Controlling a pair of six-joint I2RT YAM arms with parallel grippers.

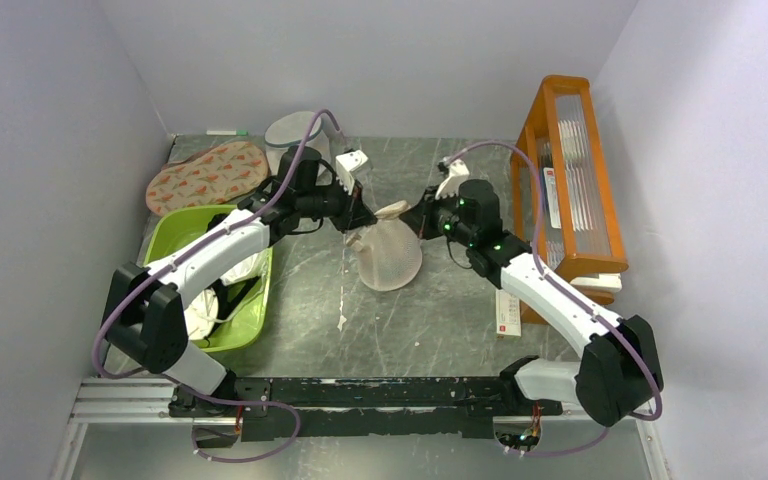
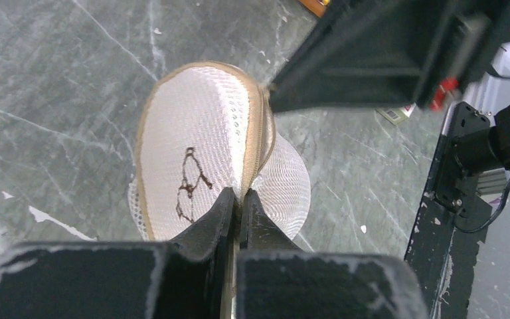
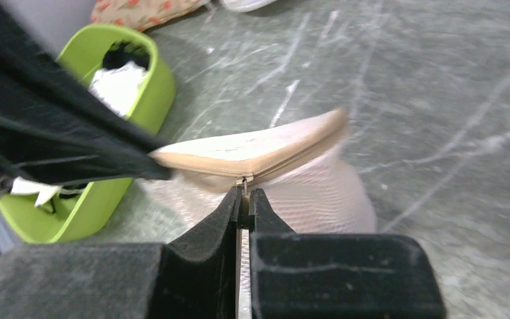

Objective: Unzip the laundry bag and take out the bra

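The cream mesh laundry bag hangs lifted between both grippers at the table's middle, its black bra icon facing the left wrist camera. My left gripper is shut on the bag's beige rim; its jaws pinch the rim edge. My right gripper is shut on the zip pull, which hangs from the beige zip band. The zip looks closed along the visible rim. The bra is hidden inside the bag.
A green tub with white and black laundry stands at the left. A flat orange-patterned oval and a greyish mesh cylinder lie behind it. An orange rack stands on the right, a small box before it.
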